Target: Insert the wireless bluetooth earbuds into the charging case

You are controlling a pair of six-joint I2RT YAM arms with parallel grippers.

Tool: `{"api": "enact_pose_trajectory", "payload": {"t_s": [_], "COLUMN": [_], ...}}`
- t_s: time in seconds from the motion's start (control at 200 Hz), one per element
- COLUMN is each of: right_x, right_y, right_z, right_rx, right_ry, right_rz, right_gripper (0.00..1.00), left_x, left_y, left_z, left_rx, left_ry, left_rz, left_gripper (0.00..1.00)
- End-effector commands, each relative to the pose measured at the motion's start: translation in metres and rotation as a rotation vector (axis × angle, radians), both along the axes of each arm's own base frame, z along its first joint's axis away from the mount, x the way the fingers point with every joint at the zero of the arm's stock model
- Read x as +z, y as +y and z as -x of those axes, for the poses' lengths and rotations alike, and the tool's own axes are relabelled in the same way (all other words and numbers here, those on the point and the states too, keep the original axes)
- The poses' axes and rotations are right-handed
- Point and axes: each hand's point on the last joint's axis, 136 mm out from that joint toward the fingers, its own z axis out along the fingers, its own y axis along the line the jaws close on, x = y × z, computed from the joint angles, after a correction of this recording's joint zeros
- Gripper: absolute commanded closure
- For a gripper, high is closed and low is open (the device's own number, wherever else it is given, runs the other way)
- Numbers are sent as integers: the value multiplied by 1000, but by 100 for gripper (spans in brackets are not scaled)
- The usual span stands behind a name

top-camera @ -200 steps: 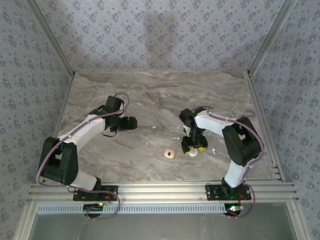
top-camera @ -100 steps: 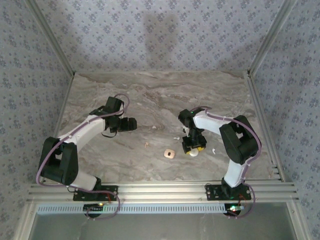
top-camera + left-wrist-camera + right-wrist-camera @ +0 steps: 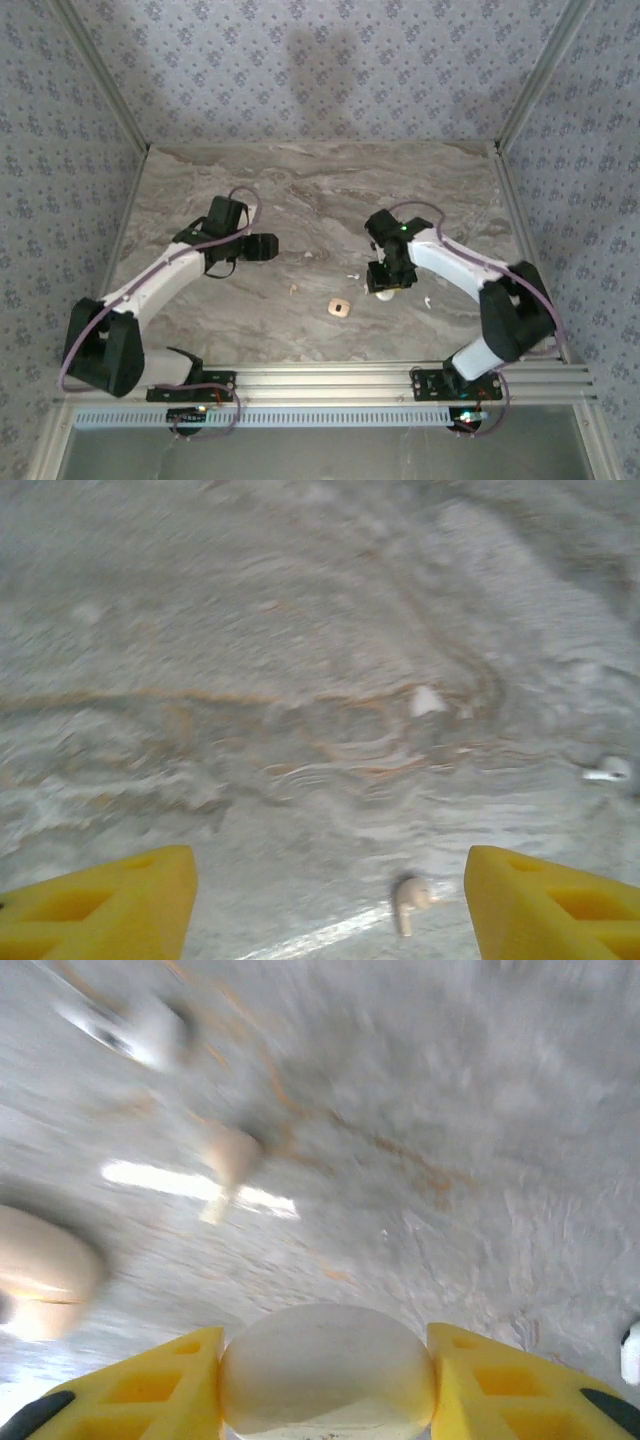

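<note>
View from above: the left gripper (image 3: 268,247) hangs over the marble table (image 3: 300,190), pointing toward the middle. The right gripper (image 3: 388,288) points down at the table, with a white rounded object (image 3: 385,295) between its tips. The wireless bluetooth earbuds (image 3: 352,275) lie as tiny pale specks on the table between the two grippers. One more speck (image 3: 427,300) lies just to the right of the right gripper. A tan rounded square (image 3: 340,308) lies near the right gripper, on its left.

Left wrist camera: the two yellow fingers (image 3: 100,905) stand wide apart, holding and touching nothing. One pale earbud (image 3: 408,900) lies on the table between them, close to the right-hand finger. A white piece (image 3: 427,701) lies well ahead of the fingers, and another (image 3: 607,771) ahead near the right edge.

Right wrist camera, blurred: the yellow fingers (image 3: 130,1390) are pressed against both sides of the white rounded object, gripping it. Ahead and to the left of them a pale-pink earbud (image 3: 228,1160) lies on the table. The tan piece sits at the left edge, and a blurred white shape (image 3: 140,1030) lies further ahead.
</note>
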Motion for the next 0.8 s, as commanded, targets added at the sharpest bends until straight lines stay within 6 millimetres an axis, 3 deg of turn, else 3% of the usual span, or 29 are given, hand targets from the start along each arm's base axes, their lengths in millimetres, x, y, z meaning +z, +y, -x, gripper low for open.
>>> {"api": "enact_pose_trajectory", "payload": {"t_s": [0.0,0.185,0.42,0.615,0.794], "right_x": [37,102,158,188,198], "right_y": [29,63,81,90,107], "right_z": [-30,-66,-74,-68,-59], "right_rx": [-117,-197,-182,-160,-125], "right_ry": [-180,-416,-573,-654,-650], "right_rz": [-230,-548,-726,-846,-931], "right_gripper": [59,60,59,58,57], "left_x": [38,74,97,102,113], "left_y": [-33,-71,-84,-91,-96], "left_z": [-1,26,55,66,71], "left_rx": [-183,-432,-584,-646,-661], "left_ry": [-230,-553,-784,-856,-925], "left_rz": [64,127,177,198,200], "left_gripper": [31,36,41,43,44]}}
